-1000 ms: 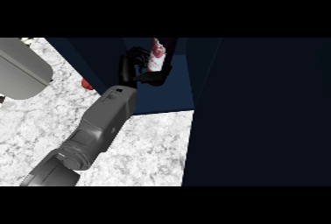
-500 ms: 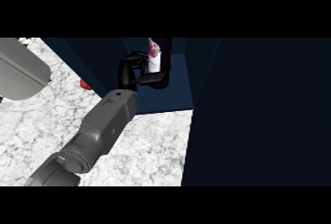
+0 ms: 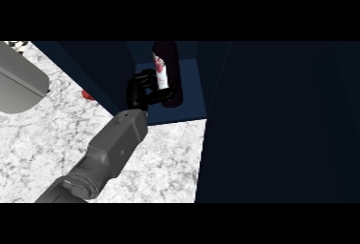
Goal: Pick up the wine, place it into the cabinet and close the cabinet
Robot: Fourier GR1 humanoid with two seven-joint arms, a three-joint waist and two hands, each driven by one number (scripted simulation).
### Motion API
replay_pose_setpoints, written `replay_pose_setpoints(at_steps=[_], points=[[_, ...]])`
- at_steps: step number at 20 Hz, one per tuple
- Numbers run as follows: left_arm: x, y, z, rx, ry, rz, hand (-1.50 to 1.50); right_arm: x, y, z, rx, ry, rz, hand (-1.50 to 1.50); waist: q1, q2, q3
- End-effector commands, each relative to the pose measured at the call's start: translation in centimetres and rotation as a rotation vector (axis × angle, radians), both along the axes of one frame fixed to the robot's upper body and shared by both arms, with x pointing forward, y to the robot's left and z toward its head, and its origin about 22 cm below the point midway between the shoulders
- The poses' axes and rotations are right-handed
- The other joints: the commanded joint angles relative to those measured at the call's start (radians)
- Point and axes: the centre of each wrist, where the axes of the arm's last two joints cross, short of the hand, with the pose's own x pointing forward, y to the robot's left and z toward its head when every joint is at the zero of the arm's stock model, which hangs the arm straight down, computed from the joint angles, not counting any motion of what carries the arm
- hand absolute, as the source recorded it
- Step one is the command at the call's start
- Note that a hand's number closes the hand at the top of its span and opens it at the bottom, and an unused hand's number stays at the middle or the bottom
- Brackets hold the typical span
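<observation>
1. Wine bottle (image 3: 164,71): a dark bottle held upright, bearing a white label with red markings; no writing on the label can be read.
2. Position of the bottle: it is held inside the open compartment of the dark blue cabinet (image 3: 190,102), above the cabinet's floor panel, about midway between the compartment's side walls.
3. Left robot hand (image 3: 144,90): black, at the end of a grey forearm that enters from the lower left; its fingers and thumb are curled round the lower part of the bottle from the left side.
4. Right robot hand: it shows nowhere in the head view.
5. Cabinet door (image 3: 281,124): a large dark panel filling the right part of the view, standing open beside the compartment.
6. Surface (image 3: 169,162): white and grey speckled stone, running under the forearm up to the cabinet's front edge.
7. Grey rounded object (image 3: 20,88): lies on the surface at the upper left, cut by the edge of the view; what it is cannot be told.
8. Small red object (image 3: 88,95): rests on the surface just beside the cabinet's left wall, mostly hidden.
</observation>
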Motion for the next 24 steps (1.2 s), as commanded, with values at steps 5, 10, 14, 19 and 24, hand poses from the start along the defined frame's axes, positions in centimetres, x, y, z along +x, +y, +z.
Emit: replay_pose_setpoints(at_steps=[5, 10, 14, 19, 24], points=[[-1.3, 0.8, -2.0, -0.059, 0.011, 0.008, 1.50, -0.3, 0.2, -0.1, 0.007, -0.005, 0.049, -1.50, -0.036, 0.002, 0.000], [-2.6, 1.6, -3.6, -0.059, 0.048, 0.025, 1.50, -0.9, 0.5, -0.3, 0.022, -0.016, 0.060, -1.50, -0.042, -0.003, -0.001], [-2.9, 1.6, -3.9, -0.041, 0.053, 0.017, 1.50, 0.4, 0.1, -0.2, 0.012, 0.010, 0.055, -1.50, -0.057, 0.002, -0.001], [-3.9, 2.1, -5.2, -0.010, 0.058, 0.051, 1.50, 0.6, 0.2, -0.2, 0.014, 0.014, 0.060, -1.50, -0.052, 0.003, -0.001], [-2.5, 1.2, -3.4, -0.015, 0.033, 0.054, 1.50, 0.5, 0.4, 0.3, 0.012, 0.002, 0.084, -1.50, -0.072, 0.006, -0.003]])
